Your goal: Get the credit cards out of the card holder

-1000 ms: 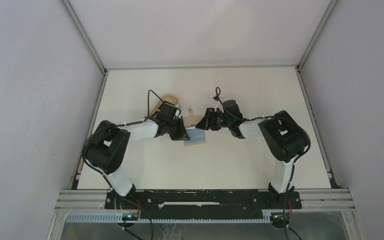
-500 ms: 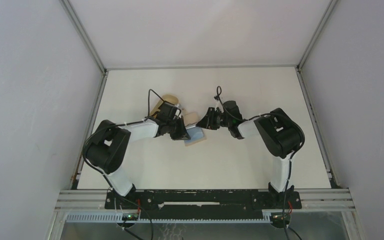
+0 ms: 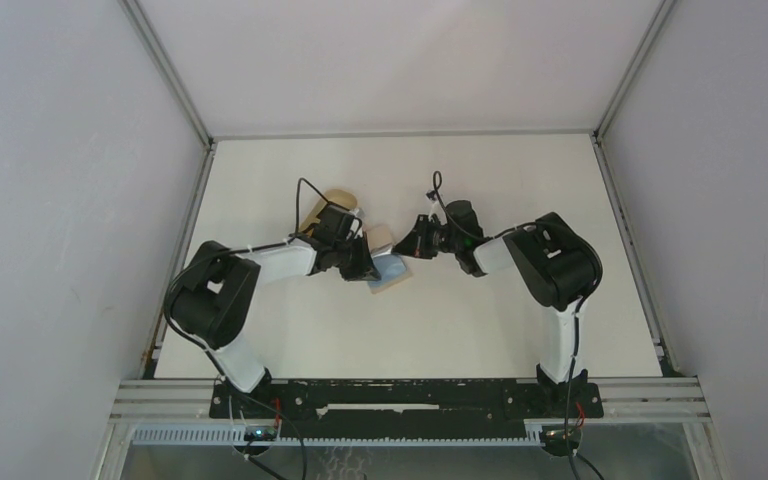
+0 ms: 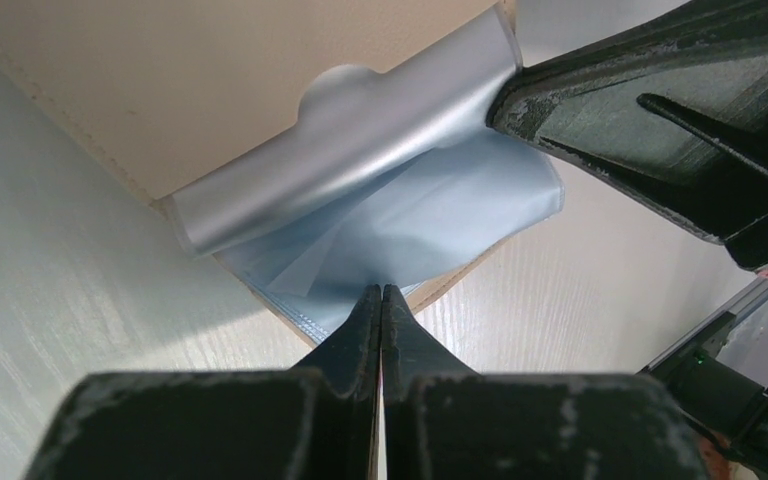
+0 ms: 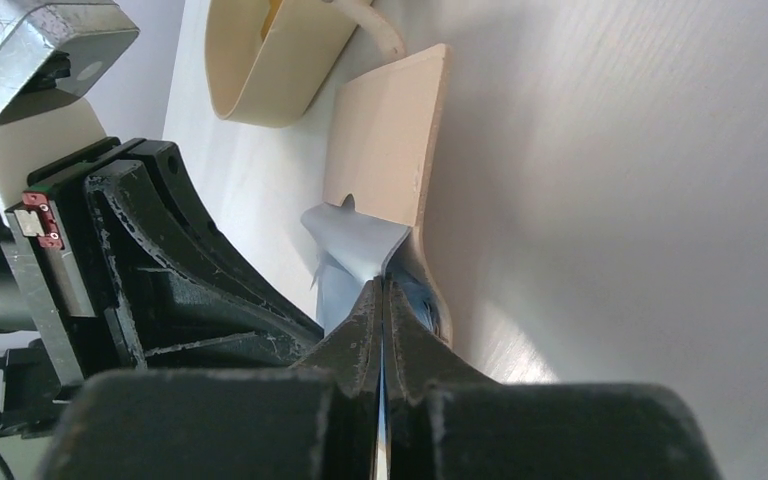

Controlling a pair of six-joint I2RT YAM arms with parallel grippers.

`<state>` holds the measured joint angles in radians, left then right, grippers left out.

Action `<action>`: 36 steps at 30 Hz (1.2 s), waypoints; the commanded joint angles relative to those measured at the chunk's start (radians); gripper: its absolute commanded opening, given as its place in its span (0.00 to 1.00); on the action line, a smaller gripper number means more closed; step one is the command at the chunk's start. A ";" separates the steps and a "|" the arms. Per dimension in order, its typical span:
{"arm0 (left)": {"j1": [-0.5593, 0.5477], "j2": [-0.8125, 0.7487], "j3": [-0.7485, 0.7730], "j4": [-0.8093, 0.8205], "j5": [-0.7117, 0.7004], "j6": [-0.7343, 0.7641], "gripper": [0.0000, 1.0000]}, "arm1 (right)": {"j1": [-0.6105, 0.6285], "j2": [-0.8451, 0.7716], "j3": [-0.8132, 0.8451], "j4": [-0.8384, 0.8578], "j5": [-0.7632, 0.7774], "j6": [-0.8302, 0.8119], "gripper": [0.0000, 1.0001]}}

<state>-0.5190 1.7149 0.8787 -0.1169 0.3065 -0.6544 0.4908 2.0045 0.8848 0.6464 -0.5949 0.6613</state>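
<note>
While at card holder (image 5: 385, 150) edge — right tool (image 5: 382, 288).

White arms (image 3: 282, 262), black joints (image 3: 215, 295), scuffed black hands (image 4: 381, 292)

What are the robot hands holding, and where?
Left hand: the card holder's light blue pocket, near edge. Right hand: the flat tan card holder, frosted plastic flap.
</note>
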 commanded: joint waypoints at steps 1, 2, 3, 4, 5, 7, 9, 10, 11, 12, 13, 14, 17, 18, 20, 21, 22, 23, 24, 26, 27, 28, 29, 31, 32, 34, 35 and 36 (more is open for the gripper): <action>0.010 -0.083 -0.030 -0.059 -0.008 0.046 0.06 | -0.009 -0.051 -0.029 -0.019 -0.088 -0.010 0.00; 0.021 -0.121 -0.017 -0.070 0.001 0.051 0.18 | -0.018 -0.069 -0.048 -0.025 -0.085 -0.017 0.00; 0.028 -0.160 -0.009 -0.077 0.009 0.055 0.31 | -0.024 -0.086 -0.058 -0.033 -0.081 -0.026 0.00; 0.037 -0.199 0.007 -0.087 0.015 0.057 0.45 | -0.027 -0.105 -0.072 -0.047 -0.076 -0.040 0.00; 0.047 -0.230 0.019 -0.099 0.022 0.058 0.53 | -0.030 -0.126 -0.090 -0.064 -0.070 -0.055 0.00; 0.075 -0.277 0.037 -0.114 0.031 0.049 0.64 | -0.033 -0.164 -0.122 -0.079 -0.062 -0.075 0.00; 0.106 -0.296 0.037 -0.116 0.035 0.031 0.85 | -0.038 -0.205 -0.161 -0.072 -0.063 -0.086 0.00; 0.118 -0.296 0.034 -0.113 0.031 0.024 0.86 | -0.039 -0.229 -0.180 -0.071 -0.063 -0.091 0.00; 0.124 -0.286 0.032 -0.114 0.023 0.022 0.87 | -0.040 -0.252 -0.197 -0.071 -0.063 -0.098 0.00; 0.125 -0.269 0.028 -0.111 0.026 0.020 0.87 | -0.040 -0.276 -0.214 -0.071 -0.065 -0.102 0.00; 0.125 -0.251 0.019 -0.098 0.041 0.012 0.86 | -0.041 -0.297 -0.228 -0.070 -0.066 -0.103 0.00; 0.122 -0.235 0.005 -0.071 0.060 -0.003 0.85 | -0.043 -0.321 -0.243 -0.069 -0.067 -0.104 0.00; 0.100 -0.210 -0.034 -0.015 0.073 -0.036 0.85 | -0.054 -0.377 -0.277 -0.043 -0.095 -0.097 0.00; 0.091 -0.208 -0.043 -0.004 0.071 -0.040 0.85 | -0.058 -0.394 -0.285 -0.029 -0.112 -0.087 0.00; 0.075 -0.205 -0.059 0.030 0.072 -0.054 0.85 | -0.065 -0.410 -0.294 -0.001 -0.151 -0.071 0.00; 0.070 -0.202 -0.064 0.044 0.073 -0.059 0.85 | -0.069 -0.415 -0.294 0.008 -0.169 -0.065 0.00; 0.066 -0.198 -0.066 0.052 0.074 -0.061 0.85 | -0.071 -0.419 -0.294 0.017 -0.185 -0.058 0.00; 0.065 -0.193 -0.066 0.056 0.072 -0.062 0.85 | -0.075 -0.423 -0.294 0.025 -0.198 -0.052 0.00; 0.064 -0.191 -0.069 0.068 0.072 -0.063 0.85 | -0.077 -0.425 -0.294 0.032 -0.211 -0.048 0.00; 0.063 -0.194 -0.079 0.098 0.069 -0.066 0.85 | -0.084 -0.430 -0.291 0.039 -0.238 -0.039 0.00; 0.064 -0.198 -0.086 0.111 0.068 -0.067 0.85 | -0.084 -0.432 -0.290 0.039 -0.251 -0.035 0.00; 0.064 -0.203 -0.095 0.152 0.067 -0.068 0.85 | -0.085 -0.436 -0.290 0.038 -0.261 -0.033 0.00; 0.064 -0.211 -0.109 0.176 0.064 -0.068 0.85 | -0.086 -0.440 -0.290 0.036 -0.269 -0.032 0.00; 0.063 -0.231 -0.129 0.214 0.050 -0.064 0.85 | -0.084 -0.444 -0.290 0.032 -0.289 -0.028 0.00; 0.063 -0.239 -0.135 0.225 0.043 -0.057 0.85 | -0.084 -0.447 -0.290 0.029 -0.297 -0.027 0.00; 0.064 -0.253 -0.149 0.248 0.028 -0.043 0.85 | -0.084 -0.452 -0.290 0.027 -0.310 -0.025 0.00; 0.065 -0.258 -0.159 0.269 0.028 -0.037 0.85 | -0.083 -0.457 -0.290 0.028 -0.317 -0.023 0.00; 0.065 -0.258 -0.168 0.291 0.034 -0.036 0.85 | -0.083 -0.460 -0.290 0.029 -0.323 -0.022 0.00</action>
<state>-0.4561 1.5143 0.7437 0.0437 0.3454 -0.7071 0.4152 1.5894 0.5877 0.6113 -0.8551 0.6212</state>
